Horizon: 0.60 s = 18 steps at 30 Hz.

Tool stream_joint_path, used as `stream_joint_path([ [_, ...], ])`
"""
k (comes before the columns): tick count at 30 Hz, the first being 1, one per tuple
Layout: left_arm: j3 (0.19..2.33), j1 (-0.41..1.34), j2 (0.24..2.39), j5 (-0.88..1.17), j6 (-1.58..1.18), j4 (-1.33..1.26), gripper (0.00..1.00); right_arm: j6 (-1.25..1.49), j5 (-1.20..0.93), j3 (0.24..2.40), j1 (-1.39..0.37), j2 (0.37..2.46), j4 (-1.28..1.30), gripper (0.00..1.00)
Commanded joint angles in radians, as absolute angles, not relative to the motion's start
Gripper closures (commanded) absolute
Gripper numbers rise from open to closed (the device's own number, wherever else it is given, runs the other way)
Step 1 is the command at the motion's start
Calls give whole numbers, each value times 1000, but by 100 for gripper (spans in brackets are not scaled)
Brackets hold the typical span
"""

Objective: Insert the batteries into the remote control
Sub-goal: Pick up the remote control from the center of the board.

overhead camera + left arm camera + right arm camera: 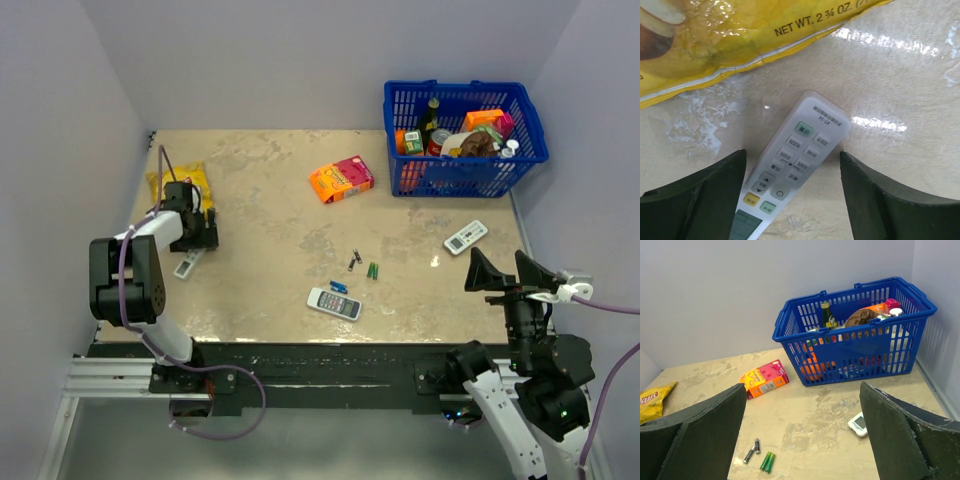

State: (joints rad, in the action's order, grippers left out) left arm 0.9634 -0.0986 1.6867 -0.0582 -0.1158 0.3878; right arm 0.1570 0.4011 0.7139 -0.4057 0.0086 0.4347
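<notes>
Three remotes lie on the table [260,200]: the slim white remote [810,130] sits between the left gripper's [791,159] wide-spread fingers, ungripped, its lower end cut off; a wider buttoned remote [333,303]; a display remote [466,236]. Two dark batteries [354,261] lie mid-table beside two green batteries [373,270]. The right gripper [802,390] gapes wide, holding nothing

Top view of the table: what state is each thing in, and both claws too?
slim white remote: lying flat, buttons up, not gripped.
left claw: open, fingers either side of the remote.
right claw: wide open, empty.
dark batteries: loose on the table, not loaded.
green batteries: loose, side by side.
blue basket: upright, holding groceries.
chip bag: lying flat.
</notes>
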Motion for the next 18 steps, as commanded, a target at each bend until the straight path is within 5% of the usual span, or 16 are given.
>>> stream_joint_path([
  [1,977,-74,1717,-25,-103,434,22,164,407,738,-413,-21,425,2],
  [18,916,103,1684,210,-149,429,53,156,411,732,-413,-20,420,2],
])
